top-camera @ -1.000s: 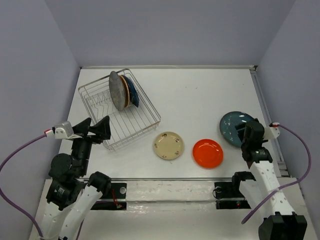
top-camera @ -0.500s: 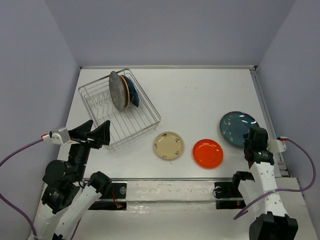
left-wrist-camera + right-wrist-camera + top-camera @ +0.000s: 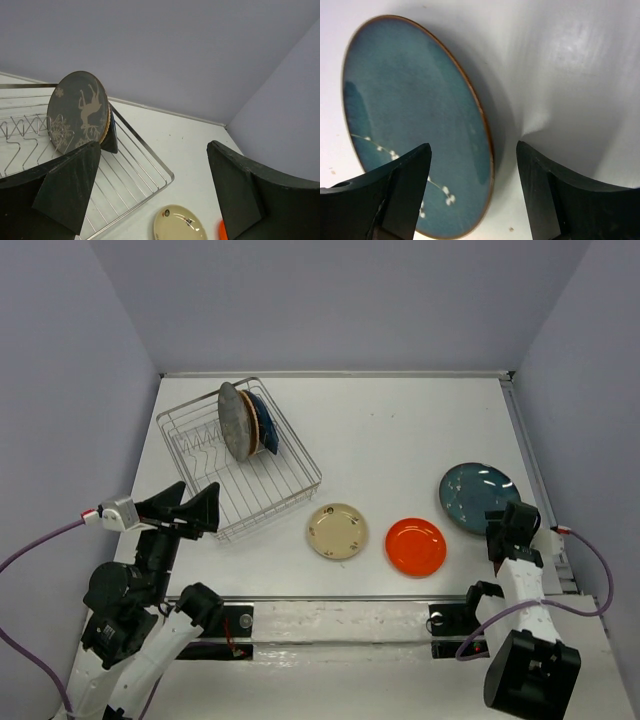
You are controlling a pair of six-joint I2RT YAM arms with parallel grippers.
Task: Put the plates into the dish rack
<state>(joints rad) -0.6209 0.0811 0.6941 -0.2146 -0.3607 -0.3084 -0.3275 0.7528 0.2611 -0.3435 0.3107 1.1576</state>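
The right end effector (image 3: 472, 150), spread and empty, hung at the near-right rim of the teal plate (image 3: 477, 492), which lay flat on the counter (image 3: 400, 430), well right of the dish rack (image 3: 240, 465).

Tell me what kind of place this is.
Likely a robot test cell, not a kitchen: plain walls box in a white table, with two bolted arms, a dish rack and loose plates.

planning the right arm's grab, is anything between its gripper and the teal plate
Nothing visible is in the way. The right gripper is open right at the teal plate, with the plate's rim showing in the gap between its fingers. The orange plate lies apart, off to the left.
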